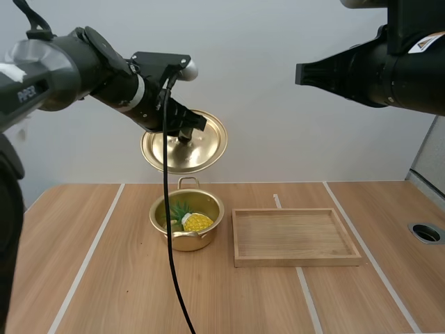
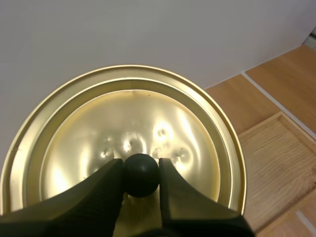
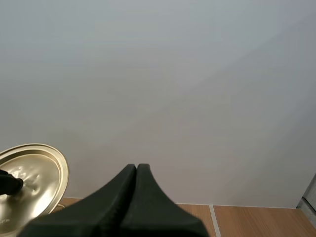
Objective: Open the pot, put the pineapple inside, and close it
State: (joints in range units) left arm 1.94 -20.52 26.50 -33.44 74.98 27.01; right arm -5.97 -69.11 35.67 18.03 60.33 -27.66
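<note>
A gold pot (image 1: 160, 221) stands open on the table with a yellow pineapple (image 1: 196, 222) lying inside it. Its gold lid (image 1: 201, 149) hangs tilted in the air above the pot, held by its black knob (image 2: 141, 174). My left gripper (image 1: 185, 132) is shut on that knob, one finger at each side (image 2: 140, 177). My right gripper (image 1: 300, 73) is raised high at the right, shut on nothing, its fingers lying together as one dark wedge (image 3: 137, 169). The lid (image 3: 37, 177) is off to the side of that wedge.
A shallow wooden tray (image 1: 295, 259) with nothing in it lies just right of the pot. A round hole (image 1: 425, 232) is set into the table near its right edge. Bare wood lies in front of the pot and tray.
</note>
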